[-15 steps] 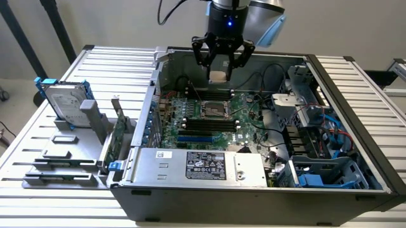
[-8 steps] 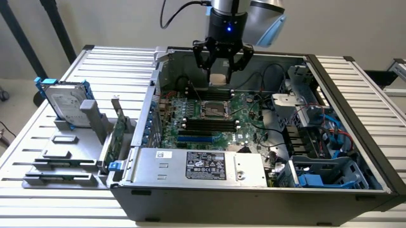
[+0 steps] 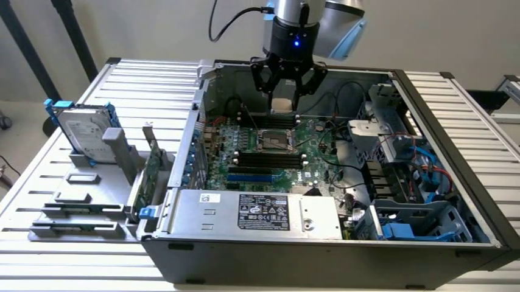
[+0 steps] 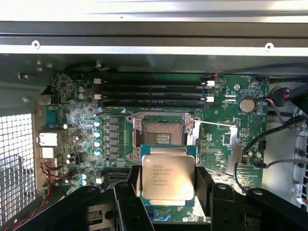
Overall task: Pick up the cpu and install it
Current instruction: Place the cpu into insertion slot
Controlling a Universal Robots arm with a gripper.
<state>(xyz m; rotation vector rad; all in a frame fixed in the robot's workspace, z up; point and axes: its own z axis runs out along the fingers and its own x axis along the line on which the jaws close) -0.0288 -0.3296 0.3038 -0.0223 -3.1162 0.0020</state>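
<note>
Chip [image 4: 167,175] held in the gripper [image 4: 167,186]: flat, square, silver-grey top with fine print, thin darker rim. We note the black fingers [image 4: 208,187] pressed against two opposite edges, one on each side, so the gripper is pinching the chip, top face toward the wrist. In the exterior view the chip [image 3: 282,104] hangs between the fingertips of the gripper [image 3: 282,103], level, and appears raised clear of the board.

Directly under and just ahead of the gripper we see the socket [image 4: 163,131], its metal frame around an exposed field of contacts. In the wrist view the chip overlaps the socket's nearer edge. We cannot tell how high above it the chip sits. In the exterior view the socket [image 3: 274,141] lies below the gripper, on the green board [image 3: 313,137].

Beyond the socket from the gripper run long black memory slots [image 4: 151,91]. Off to one side of the gripper sits a round coin battery [image 4: 247,104].

Further out, the open computer case [image 3: 325,261] surrounds the board, with the arm reaching down into it. A labelled metal box [image 3: 252,213] lies along the case wall on the far side of the socket from the gripper.

Outside the case, well apart from the gripper toward the exterior view's left, a silver hard drive [image 3: 81,131] with blue brackets stands upright on the slatted table [image 3: 146,79], with grey holder blocks [image 3: 77,210] near it.
</note>
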